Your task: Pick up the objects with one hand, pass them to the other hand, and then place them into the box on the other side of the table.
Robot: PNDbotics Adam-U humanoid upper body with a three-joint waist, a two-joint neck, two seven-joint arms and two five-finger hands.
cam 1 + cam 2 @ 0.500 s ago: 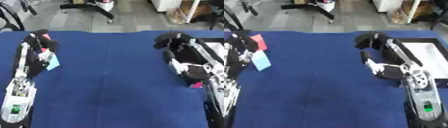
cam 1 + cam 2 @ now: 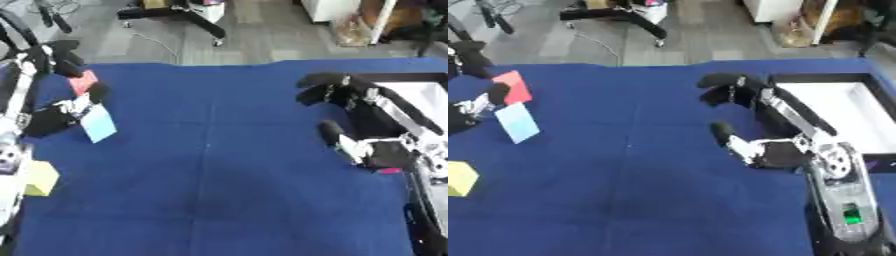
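Note:
My left hand (image 2: 48, 119) hovers open at the table's left edge, fingers spread. Between its fingers and thumb lies a red block (image 2: 83, 82). A light blue block (image 2: 98, 123) sits just right of the thumb; I cannot tell whether they touch. Nearer me on the left is a yellow block (image 2: 39, 177). My right hand (image 2: 776, 151) is open over the right half of the table, fingers stretched toward the left, holding nothing. The white box with a black rim (image 2: 846, 107) stands just right of it at the right edge.
A dark blue cloth (image 2: 219, 175) covers the table. A small pink thing (image 2: 389, 171) shows beside my right wrist. Beyond the far edge are grey floor and a black chair base (image 2: 179, 12).
My left forearm has swung outward to the left, uncovering the yellow block. The right hand has shifted slightly left. The blocks have not moved.

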